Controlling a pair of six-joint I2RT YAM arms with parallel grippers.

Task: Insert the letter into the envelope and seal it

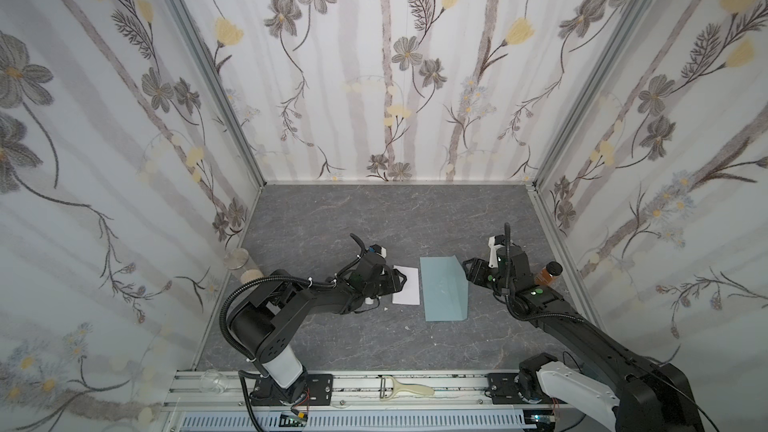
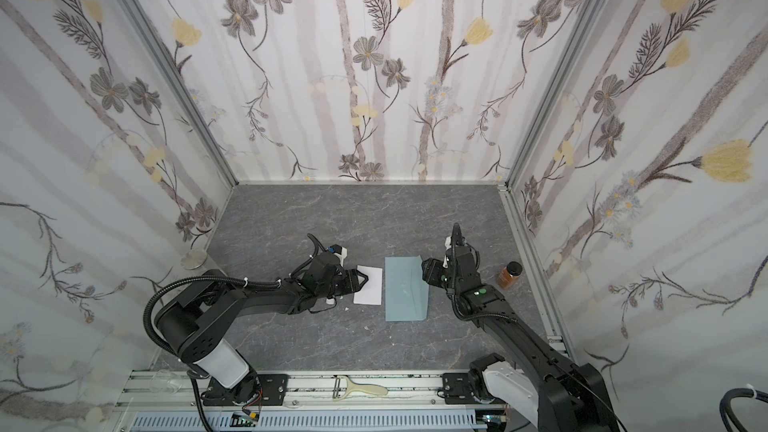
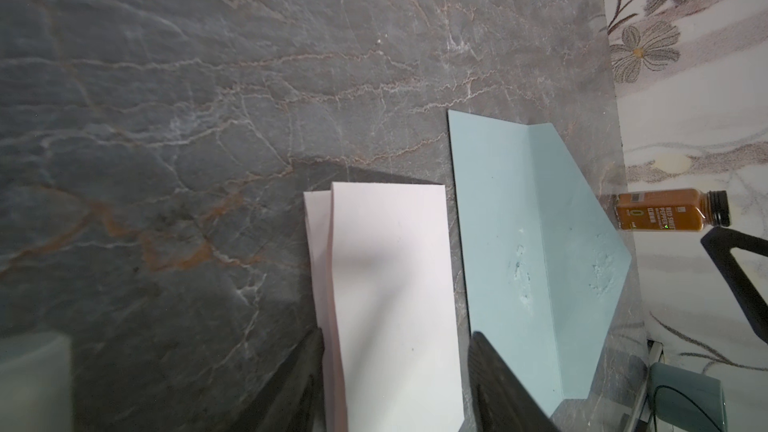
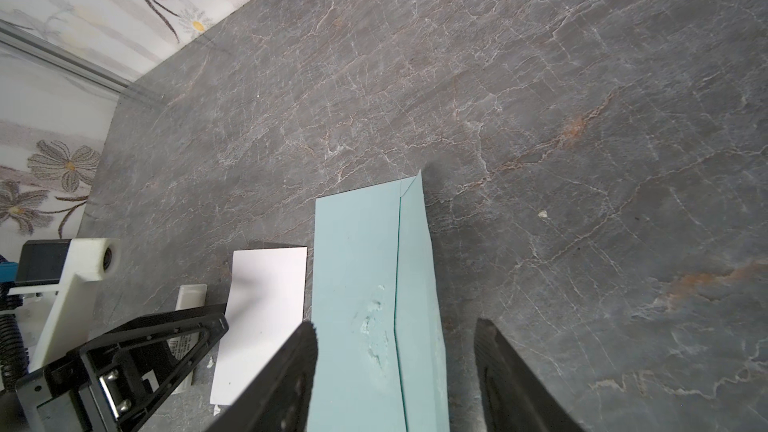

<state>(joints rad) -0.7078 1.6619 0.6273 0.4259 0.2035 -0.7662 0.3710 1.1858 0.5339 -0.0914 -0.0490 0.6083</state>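
Observation:
The letter (image 1: 407,286) (image 2: 369,286) is a folded white sheet lying flat on the dark stone table, just left of the envelope (image 1: 440,290) (image 2: 405,290). The blue-grey envelope lies flat with its flap (image 4: 415,284) open and partly raised on its right side. My left gripper (image 1: 400,278) (image 3: 397,351) is open over the letter's left end. In the left wrist view the sheet (image 3: 386,284) lies between its two fingers. My right gripper (image 1: 468,270) (image 4: 395,338) is open at the envelope's right edge, fingers on either side of the flap.
A brown spice bottle (image 1: 548,274) (image 3: 669,211) stands by the right wall. A small white stick (image 4: 190,297) lies under the left gripper. A lidded glass jar (image 1: 239,261) stands at the left wall. A peeler (image 1: 405,388) and a glass cup (image 1: 214,380) rest on the front rail.

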